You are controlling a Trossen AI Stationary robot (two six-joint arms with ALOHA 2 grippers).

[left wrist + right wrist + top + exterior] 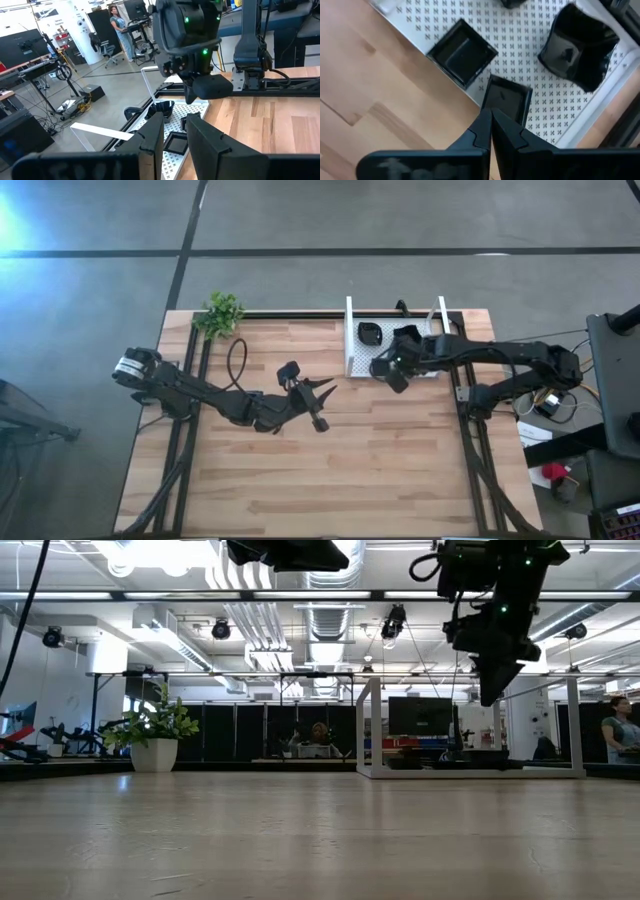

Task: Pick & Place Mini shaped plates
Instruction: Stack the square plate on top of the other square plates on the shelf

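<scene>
Two dark six-joint arms over pale wooden slat tabletop [330,470].

R gripper [491,122] above near edge of white perforated mesh tray with upright side walls [357,352], at table's far side, right of centre. Fingers pressed together, tips touching (shut, nothing between them). Seen from low cam: hangs well clear of table surface, head dark w/ green LEDs [497,680].

Mini plates visible in tray, all glossy black:
- small square dish w/ raised rim [462,51], near tray edge by the wood.
- second squarish flat dish [507,97], directly past R fingertips, just beside the first, not touching as far as can be told.
- larger irregular, wavy-walled dish [582,47], toward tray's far wall, apart from the two squares.
- sliver of another dark dish at frame edge [512,3] (shape unclear).
From overhead only two dark shapes in tray clear of the arm, e.g. [370,334]; rest hidden under R arm.

L gripper [322,392] over bare wood near table centre, well apart from tray, pointing toward it. Fingers [152,137] parted w/ a gap, nothing between them. Same tray and dishes beyond its tips in wrist cam, R gripper head looming above them.

Small green potted plant in white pot [220,314] at far-left corner of table. Person standing at a desk in room behind [120,27] (also seen at far right in low cam [618,730]).
</scene>
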